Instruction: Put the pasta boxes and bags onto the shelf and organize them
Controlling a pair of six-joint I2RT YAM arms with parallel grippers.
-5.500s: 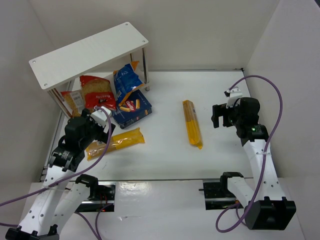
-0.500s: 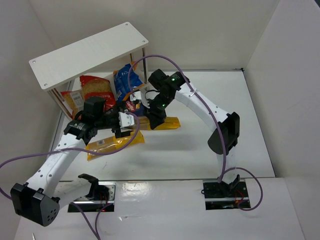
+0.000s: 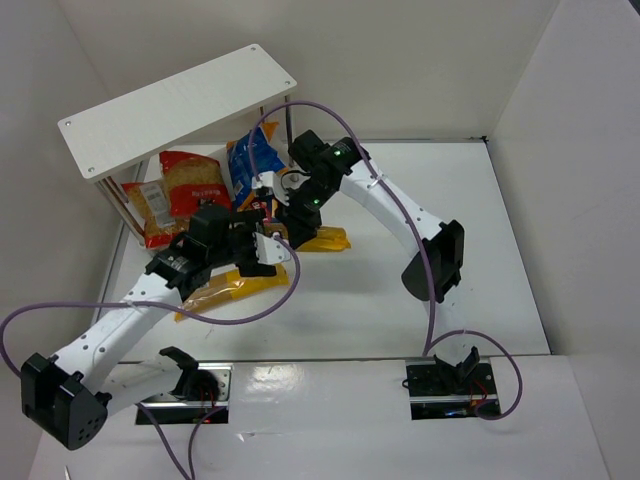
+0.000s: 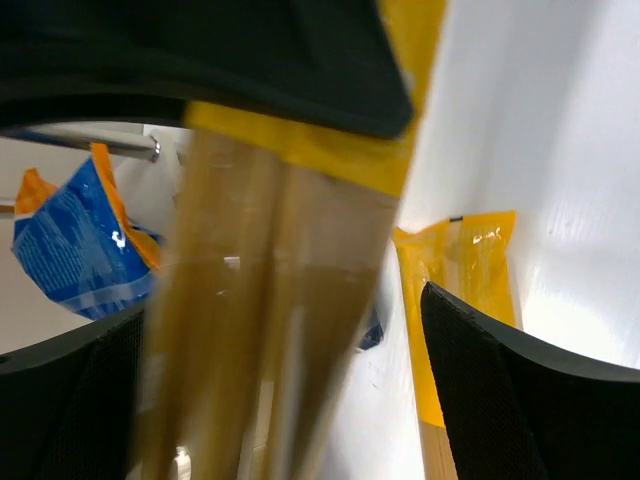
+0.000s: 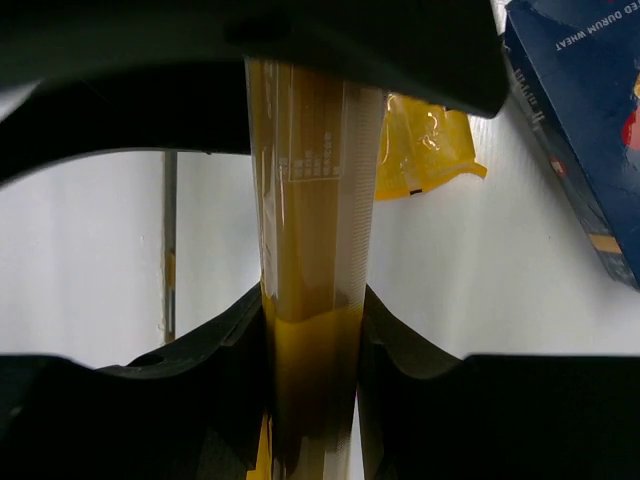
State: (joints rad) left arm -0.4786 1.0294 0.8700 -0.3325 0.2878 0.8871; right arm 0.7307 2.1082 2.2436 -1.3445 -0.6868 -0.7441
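Note:
The white shelf (image 3: 175,105) stands at the far left on thin rod legs. Red bags (image 3: 190,185) and a blue bag (image 3: 250,160) stand under it. My right gripper (image 3: 297,225) (image 5: 312,300) is shut on a long yellow spaghetti pack (image 3: 328,240) (image 5: 310,220), held just in front of the shelf. My left gripper (image 3: 268,248) (image 4: 282,305) is open, with that same pack (image 4: 270,300) blurred between its wide fingers (image 4: 520,400). A second yellow pack (image 3: 235,285) (image 4: 465,290) lies flat on the table. The dark-blue box (image 5: 580,130) lies beside it, mostly hidden by the arms from above.
A shelf leg (image 5: 168,240) stands close behind the held pack. Both arms cross over the table's left half, their wrists almost touching. White walls close in the table on three sides.
The spaghetti pack that lay mid-table is now held by my right gripper near the shelf. In the last half second both grippers drew closer, the left one moving right around the pack.

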